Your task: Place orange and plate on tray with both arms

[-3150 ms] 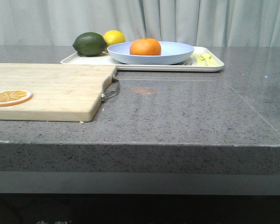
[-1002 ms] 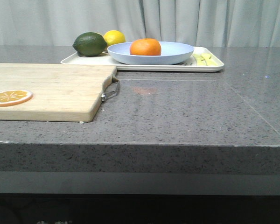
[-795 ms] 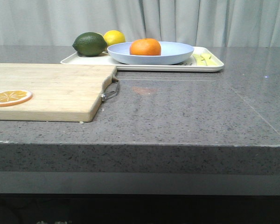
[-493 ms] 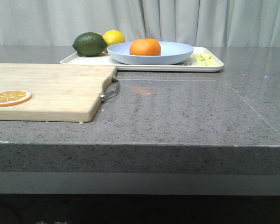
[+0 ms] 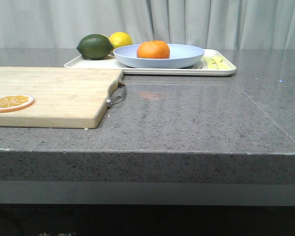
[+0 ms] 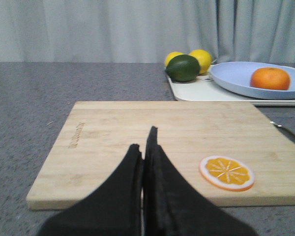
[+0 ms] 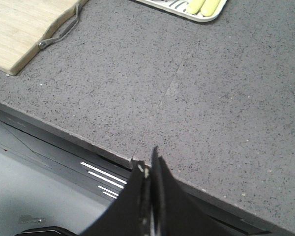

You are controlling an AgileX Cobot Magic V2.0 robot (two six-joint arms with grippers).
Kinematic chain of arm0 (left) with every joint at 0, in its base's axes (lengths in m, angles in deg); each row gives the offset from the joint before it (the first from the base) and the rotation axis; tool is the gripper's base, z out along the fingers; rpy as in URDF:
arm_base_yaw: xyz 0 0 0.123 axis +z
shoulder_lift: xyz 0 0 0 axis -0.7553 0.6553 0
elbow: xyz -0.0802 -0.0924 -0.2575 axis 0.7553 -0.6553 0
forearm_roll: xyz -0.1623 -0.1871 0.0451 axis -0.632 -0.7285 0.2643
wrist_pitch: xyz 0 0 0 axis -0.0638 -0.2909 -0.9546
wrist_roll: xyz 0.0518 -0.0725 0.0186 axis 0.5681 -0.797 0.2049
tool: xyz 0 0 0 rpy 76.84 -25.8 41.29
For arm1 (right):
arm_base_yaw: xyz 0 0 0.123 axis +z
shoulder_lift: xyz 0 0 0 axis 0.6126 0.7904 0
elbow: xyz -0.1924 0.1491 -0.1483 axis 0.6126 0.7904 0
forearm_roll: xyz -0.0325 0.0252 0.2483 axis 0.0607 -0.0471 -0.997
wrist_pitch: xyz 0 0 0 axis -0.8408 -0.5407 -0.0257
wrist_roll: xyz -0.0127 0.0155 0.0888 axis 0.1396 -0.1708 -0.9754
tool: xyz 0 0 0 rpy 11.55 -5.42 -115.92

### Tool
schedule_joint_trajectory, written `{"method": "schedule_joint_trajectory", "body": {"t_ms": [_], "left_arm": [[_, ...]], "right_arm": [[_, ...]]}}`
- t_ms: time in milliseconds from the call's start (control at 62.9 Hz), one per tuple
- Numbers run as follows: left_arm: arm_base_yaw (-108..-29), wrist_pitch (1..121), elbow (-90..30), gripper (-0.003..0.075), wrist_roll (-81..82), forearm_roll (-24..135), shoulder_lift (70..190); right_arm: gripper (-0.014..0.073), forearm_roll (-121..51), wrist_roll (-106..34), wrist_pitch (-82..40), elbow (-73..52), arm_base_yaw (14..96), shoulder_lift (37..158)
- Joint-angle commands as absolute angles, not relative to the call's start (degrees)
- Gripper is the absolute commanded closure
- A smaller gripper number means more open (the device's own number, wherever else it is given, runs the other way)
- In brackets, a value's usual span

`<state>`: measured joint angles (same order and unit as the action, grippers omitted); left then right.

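**Moving the left arm with both grippers empty**

Sitting toward the tabletop's far edge, the orange lies in the plate on the tray. My left gripper and right gripper are pressed together, empty. I judge the plate stiff, slick, best pinched at its rim.

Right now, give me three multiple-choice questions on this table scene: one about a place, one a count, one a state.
1. Where is the orange?
A. On the cutting board
B. In the pale blue plate
C. On the bare counter

2. How many yellow lemons appear in the left wrist view?
A. Two
B. Four
C. None

3. How is the left gripper?
A. Wide open
B. Shut on the orange slice
C. Shut, holding nothing

Answers: 1 B, the orange sits in the plate on the tray. 2 A, two lemons sit behind the lime. 3 C, its fingers meet, empty.
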<state>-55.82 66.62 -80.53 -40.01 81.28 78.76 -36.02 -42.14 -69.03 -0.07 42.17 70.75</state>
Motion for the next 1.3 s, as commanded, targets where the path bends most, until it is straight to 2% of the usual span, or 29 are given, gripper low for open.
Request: {"method": "schedule_joint_trajectory", "body": {"t_ms": [0,175,239,366,700,1289], "left_arm": [[-53.87,72.03,-81.63,0.0738,-40.29,80.82,76.03],[-53.48,76.09,-87.96,0.0738,-40.29,79.2,70.73],[-53.36,71.19,-87.39,0.0738,-40.39,78.18,70.87],[-52.19,69.58,-87.77,0.0738,-40.39,76.89,70.87],[-51.09,73.99,-87.77,0.0738,-40.39,76.01,70.87],[-51.09,73.36,-87.77,0.0738,-40.39,76.01,70.87]], "right_arm": [[0.0664,-36.61,-41.62,-65.66,-1.27,41.9,70.93],[0.0664,-36.61,-41.62,-65.66,-1.27,41.9,70.93],[0.0664,-36.62,-41.62,-65.85,-1.27,41.9,70.9],[0.0664,-36.62,-41.62,-65.96,-1.27,41.9,70.95],[0.0664,-36.62,-41.62,-65.96,-1.27,41.9,70.95],[0.0664,-36.62,-41.62,-65.96,-1.27,41.9,70.95]]}}
